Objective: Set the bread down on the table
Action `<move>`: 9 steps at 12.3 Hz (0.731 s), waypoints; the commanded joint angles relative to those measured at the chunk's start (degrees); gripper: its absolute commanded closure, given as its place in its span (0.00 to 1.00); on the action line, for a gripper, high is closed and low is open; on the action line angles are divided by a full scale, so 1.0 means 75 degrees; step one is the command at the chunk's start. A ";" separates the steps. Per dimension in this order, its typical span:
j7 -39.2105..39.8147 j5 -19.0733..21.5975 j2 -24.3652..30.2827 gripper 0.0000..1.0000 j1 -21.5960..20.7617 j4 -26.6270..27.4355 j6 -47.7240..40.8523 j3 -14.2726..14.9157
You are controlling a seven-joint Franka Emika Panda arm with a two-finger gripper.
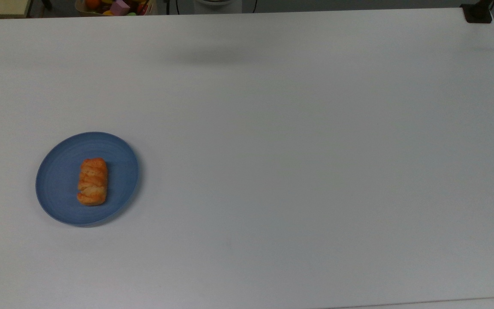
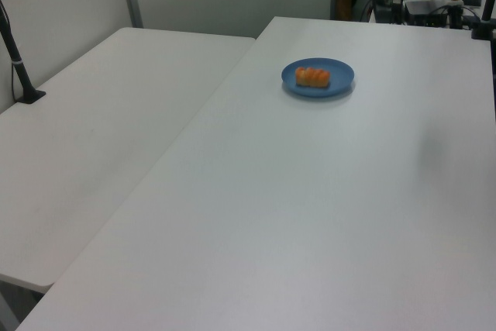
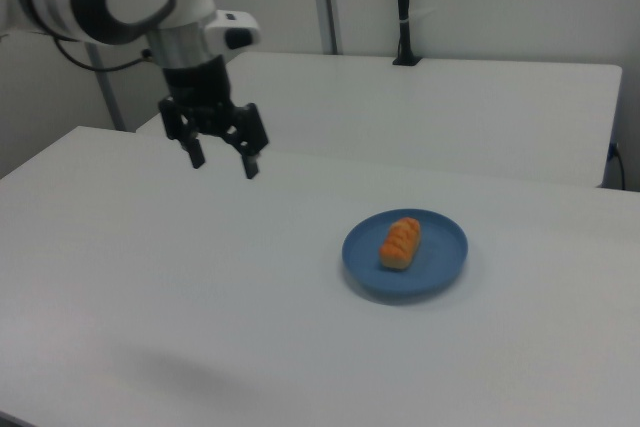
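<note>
The bread is a small golden-orange roll lying on a round blue plate at the top view's left. The left view has the bread and plate at the far side of the table. In the right view the bread rests on the plate, and my gripper hangs open in the air well to the right view's left of it, high above the white table, holding nothing.
A second white table adjoins on the left view's left, with a black post on it. A bin of colourful toys sits beyond the top view's far edge. A black clamp marks the far right corner.
</note>
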State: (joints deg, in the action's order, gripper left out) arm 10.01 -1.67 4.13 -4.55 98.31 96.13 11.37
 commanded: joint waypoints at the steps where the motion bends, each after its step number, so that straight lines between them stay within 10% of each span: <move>1: 0.0831 0.0198 -0.1553 0.00 0.0264 -0.1514 -0.0080 0.0581; 9: 0.1314 0.1308 -0.3794 0.00 0.1215 -0.1729 0.4111 0.0582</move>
State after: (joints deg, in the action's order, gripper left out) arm 18.96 3.39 -19.32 3.71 87.04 120.06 15.56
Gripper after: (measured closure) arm 0.000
